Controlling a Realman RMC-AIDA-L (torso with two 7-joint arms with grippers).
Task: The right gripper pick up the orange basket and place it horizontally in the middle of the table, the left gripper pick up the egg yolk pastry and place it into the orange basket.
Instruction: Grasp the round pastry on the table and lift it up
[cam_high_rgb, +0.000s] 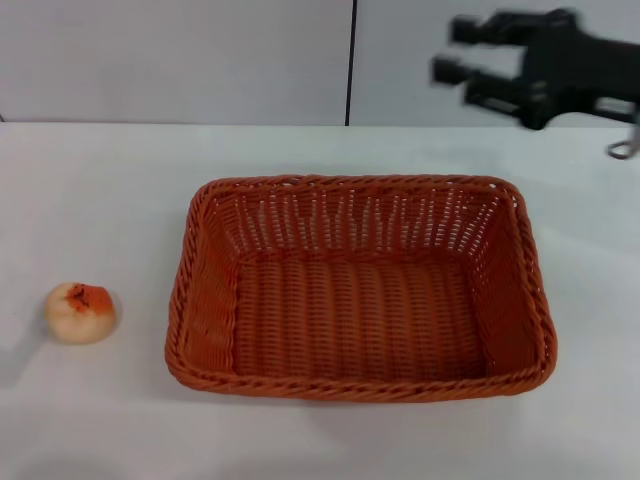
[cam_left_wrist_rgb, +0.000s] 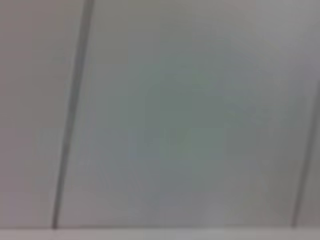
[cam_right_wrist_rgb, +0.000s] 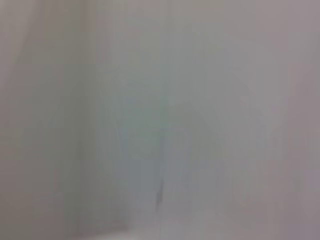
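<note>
In the head view the orange basket (cam_high_rgb: 360, 288) lies lengthwise across the middle of the white table (cam_high_rgb: 100, 200), upright and empty. The egg yolk pastry (cam_high_rgb: 80, 311) sits on the table to the basket's left, a hand's width from its rim. My right gripper (cam_high_rgb: 455, 52) hovers high at the back right, above and behind the basket's far right corner, open and holding nothing. My left gripper is out of view. Both wrist views show only pale wall panels.
A grey panelled wall (cam_high_rgb: 200, 60) with a dark vertical seam stands behind the table's far edge. A small metal ring (cam_high_rgb: 622, 150) hangs at the right edge under the right arm.
</note>
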